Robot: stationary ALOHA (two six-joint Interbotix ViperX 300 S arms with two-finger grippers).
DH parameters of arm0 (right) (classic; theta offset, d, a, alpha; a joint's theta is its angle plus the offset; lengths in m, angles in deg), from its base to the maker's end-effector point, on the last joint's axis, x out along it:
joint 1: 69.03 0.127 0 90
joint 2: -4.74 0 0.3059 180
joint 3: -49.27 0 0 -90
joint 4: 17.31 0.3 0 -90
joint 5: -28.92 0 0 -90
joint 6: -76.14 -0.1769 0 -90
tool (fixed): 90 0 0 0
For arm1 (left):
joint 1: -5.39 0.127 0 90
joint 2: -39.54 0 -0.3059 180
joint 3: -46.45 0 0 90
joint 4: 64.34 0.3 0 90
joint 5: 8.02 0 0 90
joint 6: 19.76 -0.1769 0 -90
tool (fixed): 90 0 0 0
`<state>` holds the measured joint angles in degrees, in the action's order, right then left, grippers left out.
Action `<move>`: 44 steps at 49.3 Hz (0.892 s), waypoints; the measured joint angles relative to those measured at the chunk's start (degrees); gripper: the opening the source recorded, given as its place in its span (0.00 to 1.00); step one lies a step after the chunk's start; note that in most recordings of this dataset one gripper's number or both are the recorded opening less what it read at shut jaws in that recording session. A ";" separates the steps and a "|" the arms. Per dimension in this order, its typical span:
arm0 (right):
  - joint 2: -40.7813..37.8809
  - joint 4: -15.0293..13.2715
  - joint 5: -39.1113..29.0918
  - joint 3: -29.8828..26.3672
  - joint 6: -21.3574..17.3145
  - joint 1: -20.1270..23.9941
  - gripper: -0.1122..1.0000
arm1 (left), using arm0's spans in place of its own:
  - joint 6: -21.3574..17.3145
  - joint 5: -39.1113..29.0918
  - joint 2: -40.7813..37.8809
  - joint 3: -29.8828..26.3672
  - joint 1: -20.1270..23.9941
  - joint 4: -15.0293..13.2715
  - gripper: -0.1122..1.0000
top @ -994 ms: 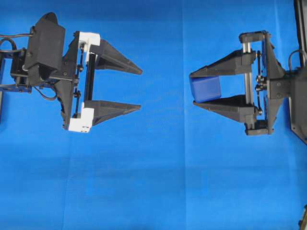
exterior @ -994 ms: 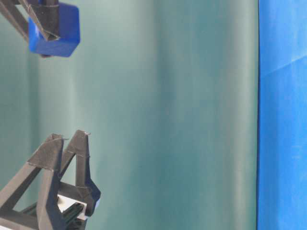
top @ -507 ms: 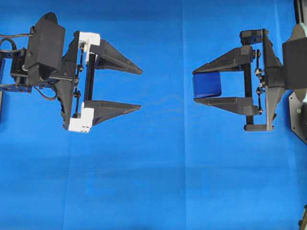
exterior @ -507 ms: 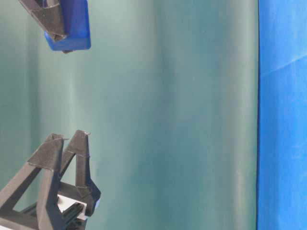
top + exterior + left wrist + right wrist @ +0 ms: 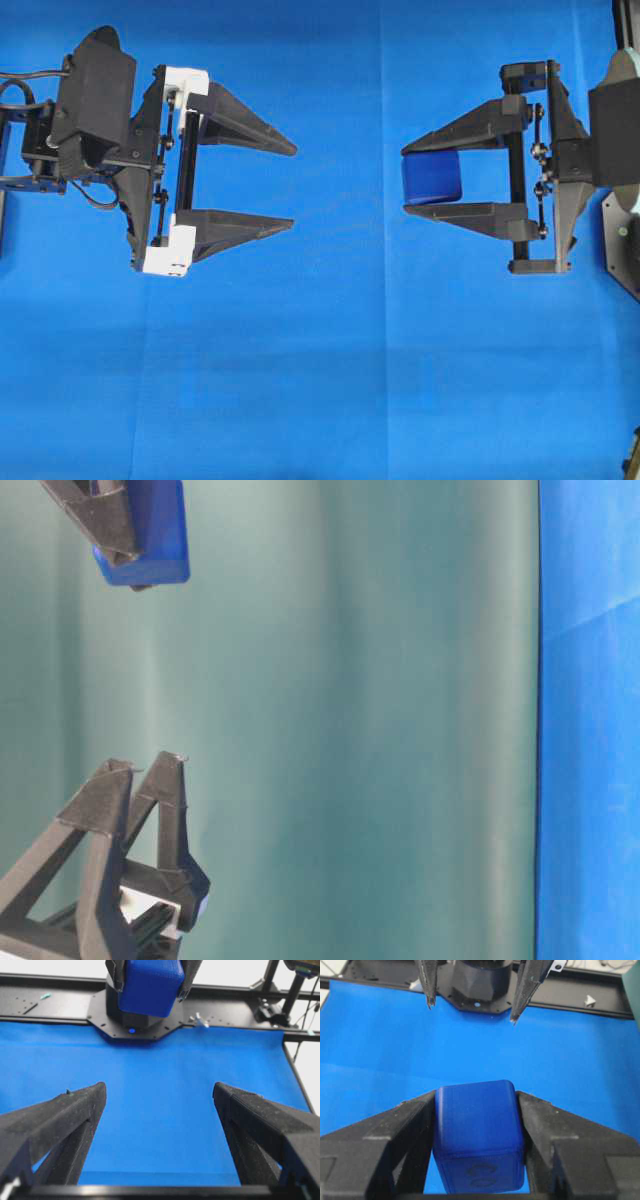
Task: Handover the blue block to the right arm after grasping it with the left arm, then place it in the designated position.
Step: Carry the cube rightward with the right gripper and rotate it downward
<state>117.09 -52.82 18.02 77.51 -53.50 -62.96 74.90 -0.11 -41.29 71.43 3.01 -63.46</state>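
Small dark-blue plastic cube with rounded edges, the blue block, sits clamped between the two finger pads of the right arm's all-black gripper, held in the air above the blue cloth, toward the cloth's right edge in the overhead view. Near-cubic, so no clear long axis; flat faces square to the fingers, one face with a faint embossed mark turned back toward the right wrist camera. Right arm reaches in level from the right edge, long pointed triangular fingers aimed at the opposite arm. Left arm reaches level from the left edge; its gripper, white brackets and matte black triangular fingers, stands spread wide with nothing in it, tips facing the block across a clear gap. From the left wrist view the block hangs straight ahead, between the spread fingers' line. Cloth smooth, faint fold creases. Finger surfaces look grainy, printed plastic.
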 measured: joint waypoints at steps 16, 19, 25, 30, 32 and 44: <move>0.09 0.09 0.00 0.00 -0.09 0.00 0.48 | 0.00 0.09 0.09 0.00 0.00 0.00 0.93; 0.09 0.09 0.00 0.00 -0.09 0.00 0.48 | 0.00 0.09 0.00 0.00 0.00 0.09 0.93; 0.09 0.09 0.00 0.00 -0.18 0.00 0.48 | 0.00 0.00 0.00 0.09 0.00 0.00 0.93; 0.09 0.09 0.09 -0.09 -0.18 0.00 0.48 | 0.00 0.09 0.00 0.09 0.00 0.09 0.93; 0.09 0.09 0.00 0.00 -0.18 0.00 0.48 | 0.00 0.09 0.00 0.09 0.00 0.00 0.93; 0.09 0.09 -0.88 0.00 -0.44 0.00 0.48 | 0.09 0.09 0.09 0.09 -0.09 0.00 0.93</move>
<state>117.18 -52.73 17.14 77.51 -53.94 -62.96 74.99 -0.02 -41.21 71.52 2.93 -63.46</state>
